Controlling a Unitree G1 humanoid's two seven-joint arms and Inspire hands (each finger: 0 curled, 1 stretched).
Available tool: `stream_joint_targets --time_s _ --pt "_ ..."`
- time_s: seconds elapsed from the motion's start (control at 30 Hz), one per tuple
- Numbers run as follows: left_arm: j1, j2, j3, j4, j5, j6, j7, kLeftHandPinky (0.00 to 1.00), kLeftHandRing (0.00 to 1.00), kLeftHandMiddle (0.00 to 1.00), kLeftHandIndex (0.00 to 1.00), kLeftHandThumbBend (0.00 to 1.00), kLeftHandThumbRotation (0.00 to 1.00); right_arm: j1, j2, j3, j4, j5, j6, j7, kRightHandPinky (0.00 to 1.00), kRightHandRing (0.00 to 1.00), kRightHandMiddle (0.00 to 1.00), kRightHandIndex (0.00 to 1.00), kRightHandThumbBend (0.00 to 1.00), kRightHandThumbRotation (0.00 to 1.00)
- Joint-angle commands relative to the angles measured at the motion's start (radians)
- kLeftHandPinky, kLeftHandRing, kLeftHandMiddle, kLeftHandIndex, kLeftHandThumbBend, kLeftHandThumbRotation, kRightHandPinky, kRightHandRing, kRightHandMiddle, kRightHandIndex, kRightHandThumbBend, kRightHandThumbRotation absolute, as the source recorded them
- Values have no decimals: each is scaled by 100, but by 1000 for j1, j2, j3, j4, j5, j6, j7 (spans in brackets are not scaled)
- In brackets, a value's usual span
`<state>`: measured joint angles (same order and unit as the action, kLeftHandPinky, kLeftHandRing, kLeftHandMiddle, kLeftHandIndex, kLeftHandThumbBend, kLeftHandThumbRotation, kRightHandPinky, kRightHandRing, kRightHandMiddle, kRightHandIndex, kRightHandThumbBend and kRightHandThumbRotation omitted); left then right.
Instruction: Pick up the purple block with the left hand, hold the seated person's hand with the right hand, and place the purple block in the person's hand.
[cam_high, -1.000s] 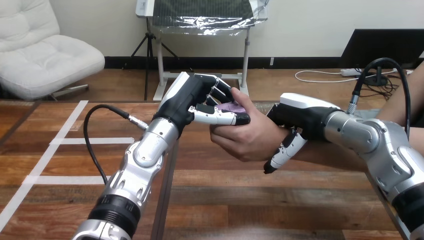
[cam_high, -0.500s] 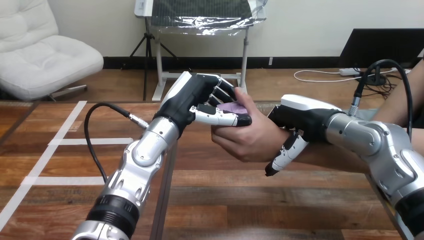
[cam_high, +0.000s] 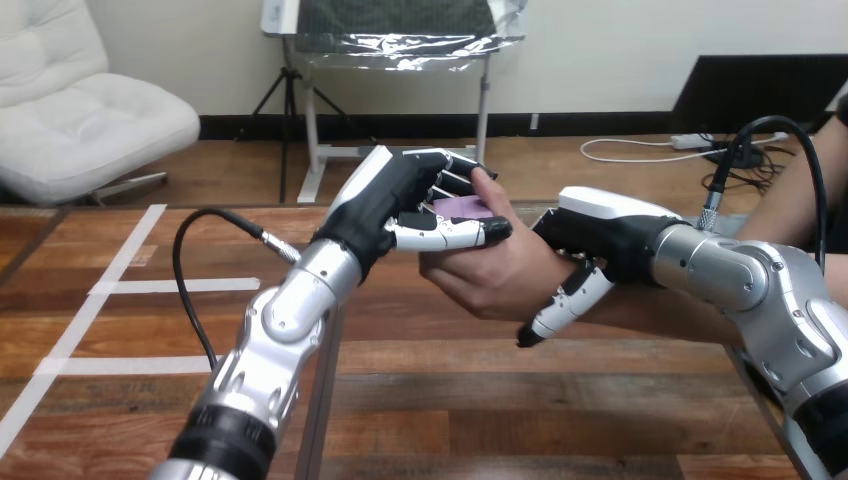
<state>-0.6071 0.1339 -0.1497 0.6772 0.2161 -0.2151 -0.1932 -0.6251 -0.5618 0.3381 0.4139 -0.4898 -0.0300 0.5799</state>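
Note:
The purple block (cam_high: 462, 207) is between the opening fingers and thumb of my left hand (cam_high: 400, 200), at the view's middle. It sits in the person's hand (cam_high: 490, 275), which is turned on its side with its thumb raised beside the block. My right hand (cam_high: 600, 232) lies over the person's wrist from the right. Its thumb (cam_high: 555, 308) reaches down the near side of the wrist, and its fingers wrap behind it, out of sight.
The wooden table (cam_high: 480, 400) lies below both arms, with white tape lines (cam_high: 100, 288) at its left. A black cable (cam_high: 185, 270) loops off my left forearm. The person's forearm runs off to the right behind my right arm.
The whole view has shifted slightly. My left hand, opening around the block, has edged a little to the right. My right hand stays on the wrist.

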Motion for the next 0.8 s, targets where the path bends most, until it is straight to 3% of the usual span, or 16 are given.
stream_joint_targets --time_s 0.0,0.13,0.47,0.77 --pt "14 29 -4 -93 22 -1 20 58 69 72 71 76 70 35 -7 -5 -41 16 6 23 43 52 59 62 92 37" --pt "36 36 1 -127 34 5 28 63 73 75 72 81 74 44 -17 -9 -67 25 29 48 48 58 65 68 93 42" --pt "105 58 17 -220 57 9 53 70 79 78 73 87 77 57 -40 -16 -168 52 169 159 60 70 77 79 95 47" --pt "187 67 49 -317 17 -10 57 68 77 76 73 77 73 52 -57 -24 -232 85 317 270 73 83 86 86 99 46"
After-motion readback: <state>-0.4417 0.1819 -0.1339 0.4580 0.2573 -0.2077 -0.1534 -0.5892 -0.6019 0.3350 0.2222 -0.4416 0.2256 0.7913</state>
